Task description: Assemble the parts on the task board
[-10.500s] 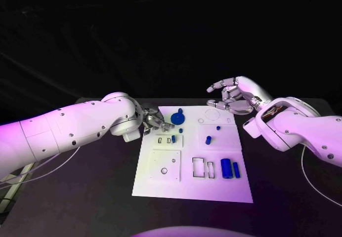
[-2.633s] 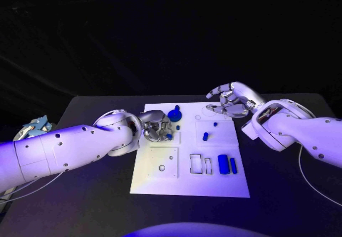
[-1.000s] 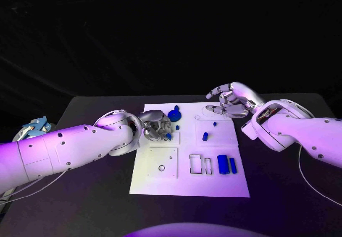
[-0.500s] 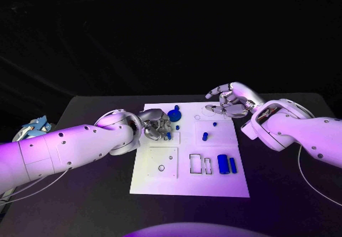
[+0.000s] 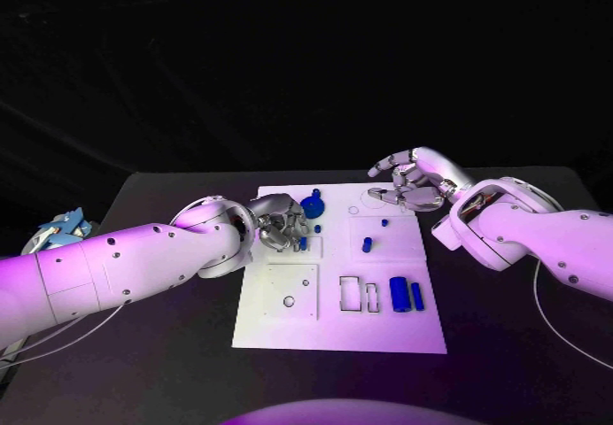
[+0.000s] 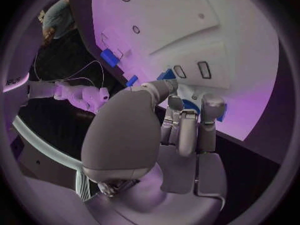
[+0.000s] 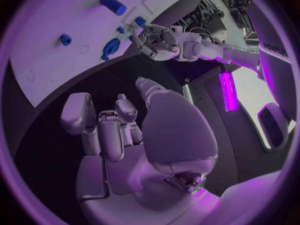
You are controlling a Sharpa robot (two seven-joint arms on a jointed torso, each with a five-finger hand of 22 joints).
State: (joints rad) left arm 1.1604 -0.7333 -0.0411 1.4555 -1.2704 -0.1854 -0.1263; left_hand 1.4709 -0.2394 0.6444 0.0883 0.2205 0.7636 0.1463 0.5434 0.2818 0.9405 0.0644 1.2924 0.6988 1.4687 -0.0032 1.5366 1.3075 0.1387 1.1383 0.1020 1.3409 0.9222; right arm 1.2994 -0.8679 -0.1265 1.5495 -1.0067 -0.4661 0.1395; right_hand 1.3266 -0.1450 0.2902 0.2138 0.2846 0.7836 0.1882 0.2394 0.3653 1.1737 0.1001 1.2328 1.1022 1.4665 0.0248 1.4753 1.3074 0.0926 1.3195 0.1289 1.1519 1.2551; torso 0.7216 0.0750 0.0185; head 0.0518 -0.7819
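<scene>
Judging by their look, the small blue pieces are light, stiff plastic — smooth enough to slip, so each is best pinched across its sides, near the middle. The left hand [image 5: 283, 227] sits over the left part of the white board [image 5: 306, 332], its fingers [image 6: 185, 127] half curled beside a small blue piece [image 5: 301, 243] near the two little slots; a bit of blue shows at the fingertips, but it is not holding that piece, which still stands in its place. The right hand [image 5: 411, 181] hovers above the board's far right corner with fingers half curled and apart, holding nothing. On the board, a round blue disc [image 5: 313, 208] stands near the far edge, a short peg [image 5: 367, 244] stands in the middle — and a thick blue cylinder [image 5: 399, 295] lies beside a thinner bar [image 5: 418, 297] at the right.
</scene>
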